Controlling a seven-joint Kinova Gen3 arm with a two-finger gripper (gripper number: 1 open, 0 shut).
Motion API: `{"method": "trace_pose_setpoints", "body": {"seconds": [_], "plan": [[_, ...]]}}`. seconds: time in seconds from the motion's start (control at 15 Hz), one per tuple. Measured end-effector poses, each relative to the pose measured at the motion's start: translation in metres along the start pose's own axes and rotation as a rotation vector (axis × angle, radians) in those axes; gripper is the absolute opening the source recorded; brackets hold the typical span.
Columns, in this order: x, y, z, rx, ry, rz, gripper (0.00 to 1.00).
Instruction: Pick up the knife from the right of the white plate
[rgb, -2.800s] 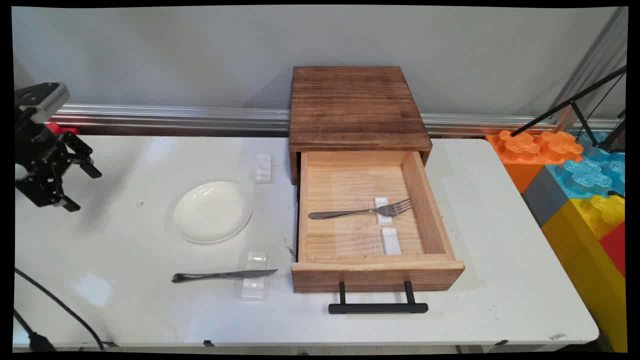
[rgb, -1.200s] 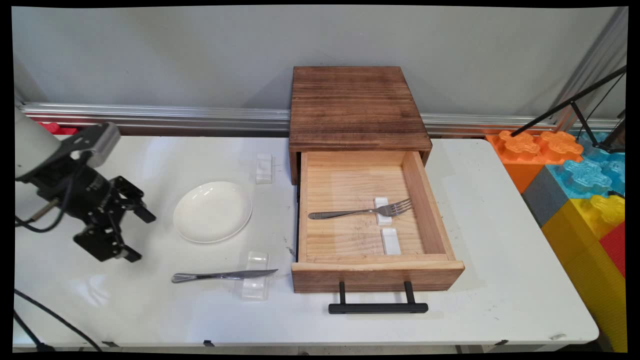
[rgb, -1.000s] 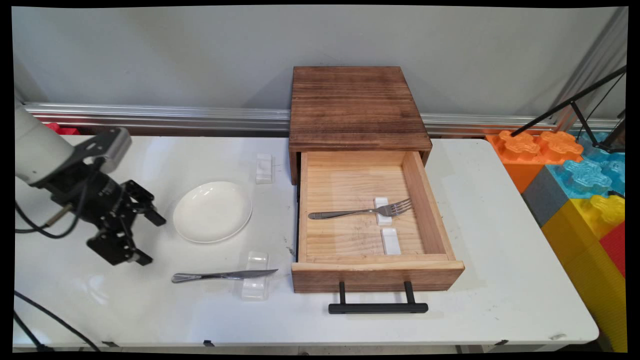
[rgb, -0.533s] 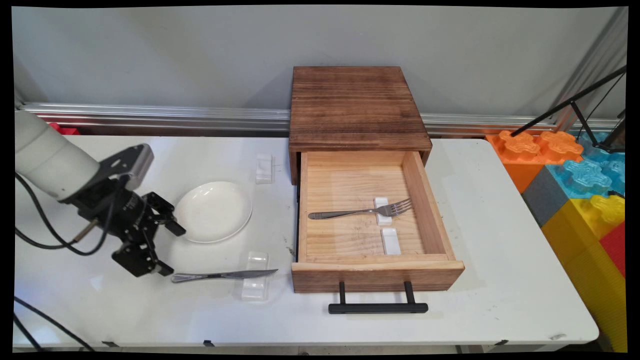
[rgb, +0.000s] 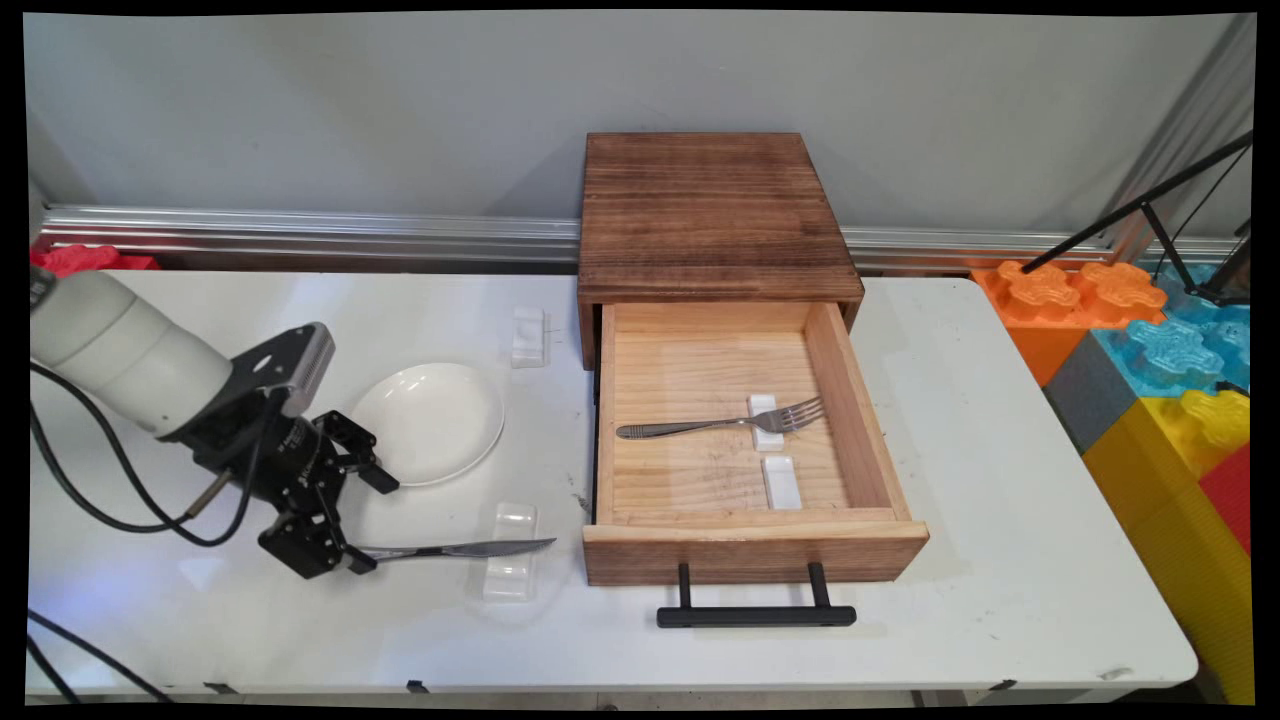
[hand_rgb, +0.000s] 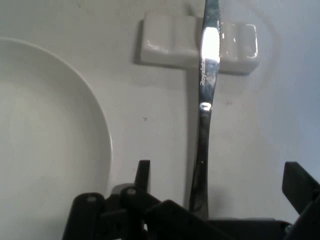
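the end effector sits low over the near left part of the white worktop, its two black fingers spread apart with the handle end of a knife between them; one finger is on the plate's side and the other on the near side, at the tip of the handle. in the hand view the end effector frames the knife, which runs straight up the picture between the parted fingers, and neither finger is pressed against it. the knife lies flat along the worktop with its blade resting across a small white rest, seen in the hand view as a grooved white block under the blade. a white plate lies just beyond the end effector, near the knife but apart from it; its curved rim fills the left of the hand view. another small white rest stands farther back beside a wooden box whose drawer is pulled out. inside the drawer a fork lies with its tines on one white rest, and a second white rest lies nearer the front. a black handle juts from the drawer's front. coloured blocks stand at the worktop's far right.
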Motion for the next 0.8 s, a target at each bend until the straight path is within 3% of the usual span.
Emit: {"method": "trace_pose_setpoints", "body": {"seconds": [0.8], "plan": [[-0.019, -0.003, 0.033, -0.005, 0.106, 0.018, 1.0]]}}
